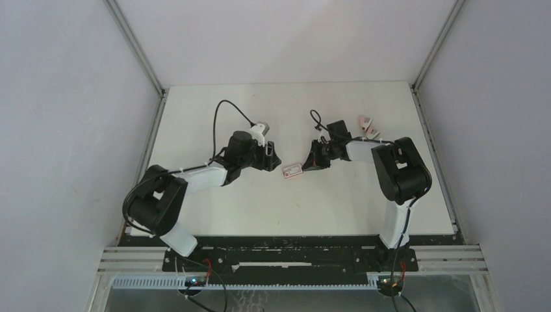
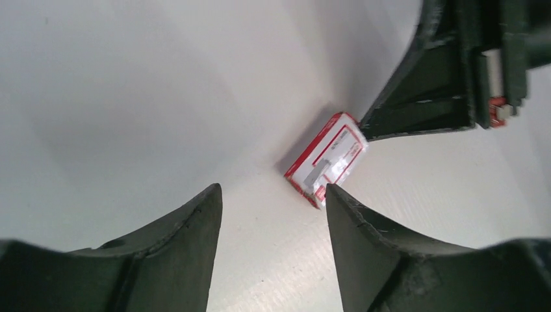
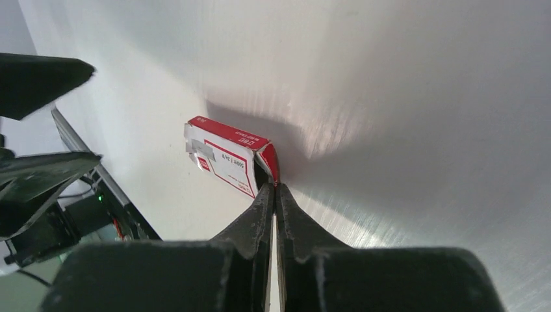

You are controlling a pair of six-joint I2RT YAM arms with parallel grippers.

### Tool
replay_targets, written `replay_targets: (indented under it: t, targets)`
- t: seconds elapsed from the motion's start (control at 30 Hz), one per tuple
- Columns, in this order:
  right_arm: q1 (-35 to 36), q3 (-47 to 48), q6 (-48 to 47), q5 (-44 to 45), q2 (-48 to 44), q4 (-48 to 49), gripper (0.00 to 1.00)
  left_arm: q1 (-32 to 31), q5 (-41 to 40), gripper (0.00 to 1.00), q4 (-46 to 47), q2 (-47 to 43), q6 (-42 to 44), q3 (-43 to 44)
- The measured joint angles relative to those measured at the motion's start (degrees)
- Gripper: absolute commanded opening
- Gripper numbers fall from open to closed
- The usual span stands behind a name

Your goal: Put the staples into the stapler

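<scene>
where your arms are bolted: both bases sit at the near edge of the white table (image 1: pixel 260 208), and both arms reach inward toward its middle.
staple box (image 1: pixel 293 171): lies flat on the table near the middle, between your two grippers, red-marked label up, its red end flap turned toward the right gripper.
staples: you cannot make them out; only the box shows.
left gripper (image 2: pixel 273 195): released, fingers spread wide with nothing between them; the box lies just beyond the tips.
right gripper (image 3: pixel 275 188): clenched, fingertips pressed together right at the box's red end flap; you cannot tell whether the flap is caught between them.
pink staplers (image 1: pixel 368 127): two, close together at the far right of the table, beyond the right gripper and well apart from the box.
</scene>
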Motion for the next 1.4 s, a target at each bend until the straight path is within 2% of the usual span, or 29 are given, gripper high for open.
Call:
replay_targets:
  t: [0.13, 0.37, 0.9, 1.2, 1.4]
  targets:
    - [-0.09, 1.36, -3.93, -2.8, 0.0, -4.55, 0.0, -2.27, 0.87, 0.67, 0.7, -3.74, 7.26, -0.61]
    - [0.26, 2.05, -8.11, -5.9, 0.0, -9.05, 0.0, -5.97, 4.13, 0.69, 1.11, -2.29, 14.14, -0.59]
    - [0.44, 2.05, -10.03, -6.67, 0.0, -10.49, 0.0, -10.93, 3.21, 0.7, -4.37, 5.53, 21.22, 3.26]
    - [0.44, 2.05, -10.08, -6.67, 0.0, -10.49, 0.0, -13.4, 1.25, 0.64, -7.78, 7.82, 24.39, 5.86]
    - [0.44, 2.05, -10.08, -6.67, 0.0, -10.49, 0.0, -15.3, -2.67, 0.56, -9.53, 8.15, 26.97, 6.84]
